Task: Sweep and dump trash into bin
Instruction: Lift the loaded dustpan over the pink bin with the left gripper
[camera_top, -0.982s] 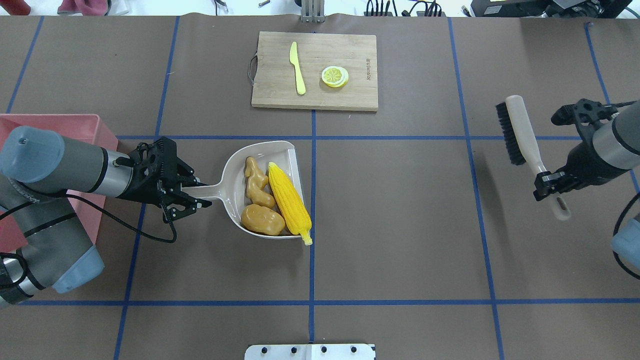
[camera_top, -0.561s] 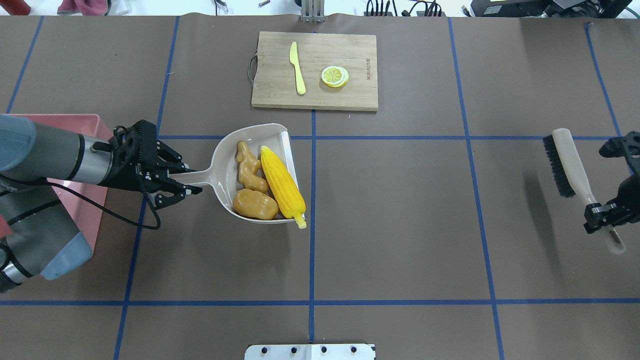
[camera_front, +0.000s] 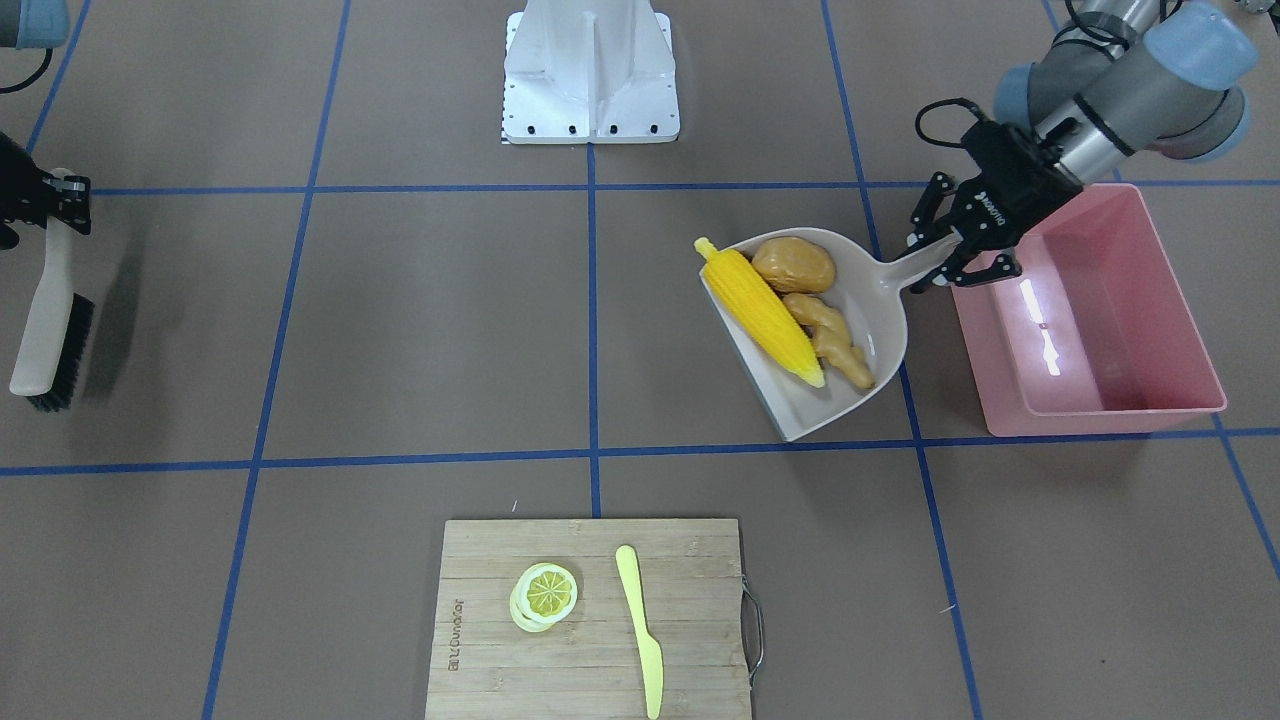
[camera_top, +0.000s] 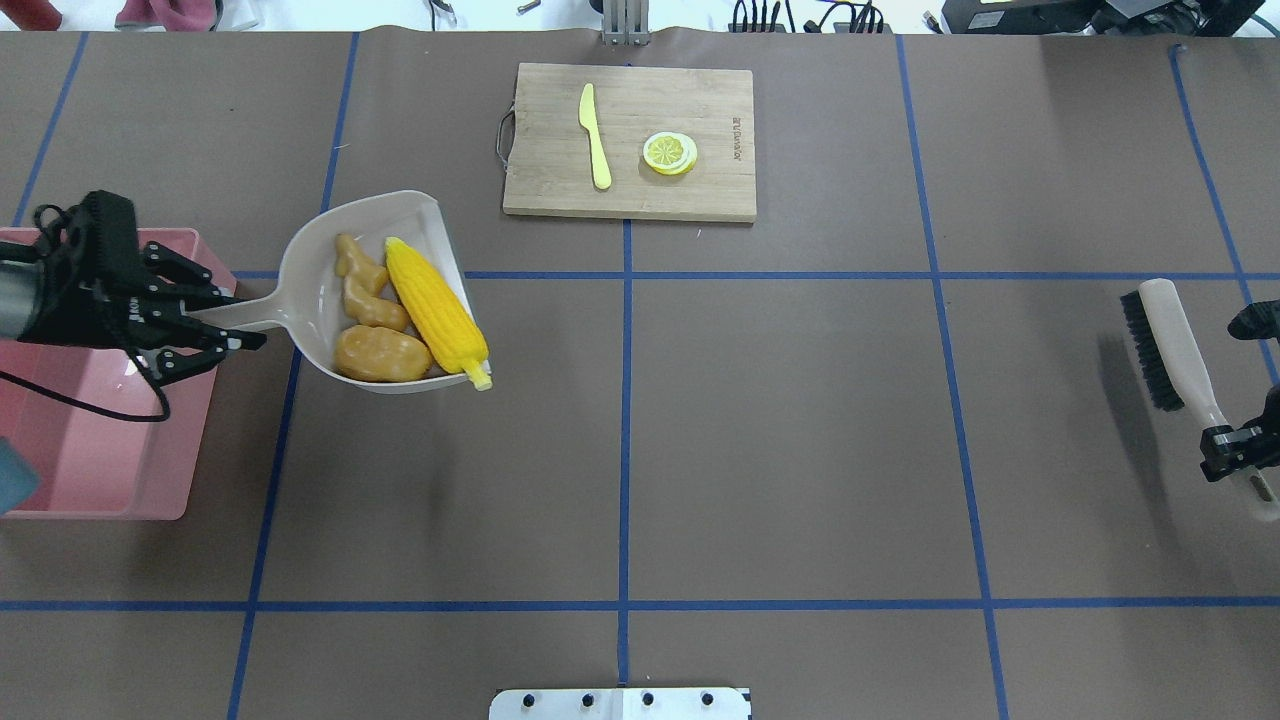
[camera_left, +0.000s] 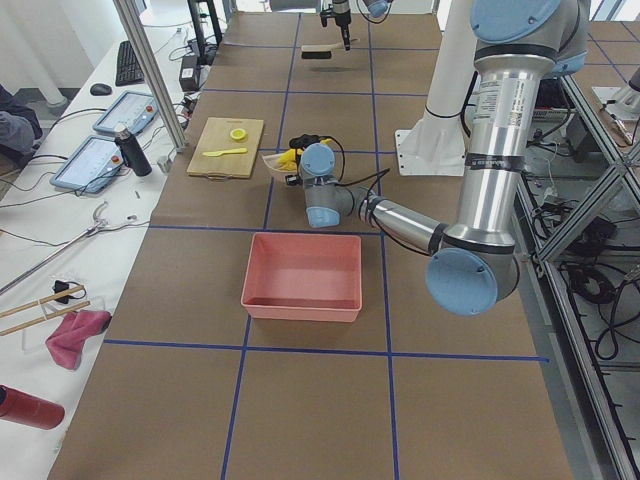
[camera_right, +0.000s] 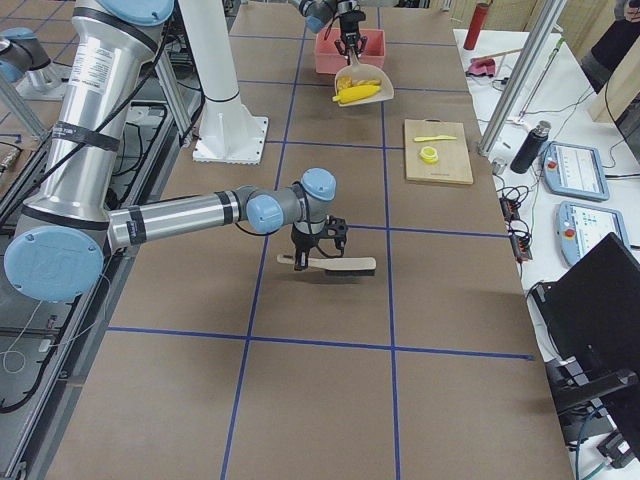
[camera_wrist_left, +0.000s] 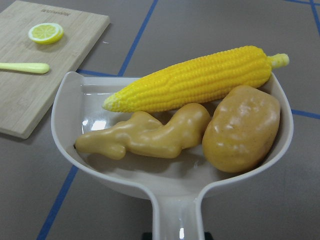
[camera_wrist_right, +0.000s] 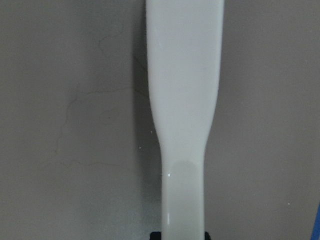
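Observation:
My left gripper (camera_top: 225, 332) is shut on the handle of a beige dustpan (camera_top: 305, 250) and holds it above the table, just right of the pink bin (camera_top: 90, 480). The gripper itself is over the bin's rim. In the pan lie the yellow corn cob (camera_top: 435, 312), the tan ginger root (camera_top: 365, 290) and the brown potato (camera_top: 380, 353). The left wrist view shows the corn (camera_wrist_left: 200, 77), ginger (camera_wrist_left: 150, 135) and potato (camera_wrist_left: 242, 127) close up. My right gripper (camera_top: 1235, 455) is shut on the handle of a black-bristled brush (camera_top: 1170, 330) at the far right.
A wooden cutting board (camera_top: 630, 195) at the back middle carries a yellow knife (camera_top: 595, 135) and a lemon slice (camera_top: 669, 152). The bin (camera_front: 1100, 420) is empty inside. The robot's white base plate (camera_front: 590, 90) is at the near edge.
My left arm has carried the loaded dustpan left and away from me, toward the bin. My right arm has drawn the brush right and nearer to me.

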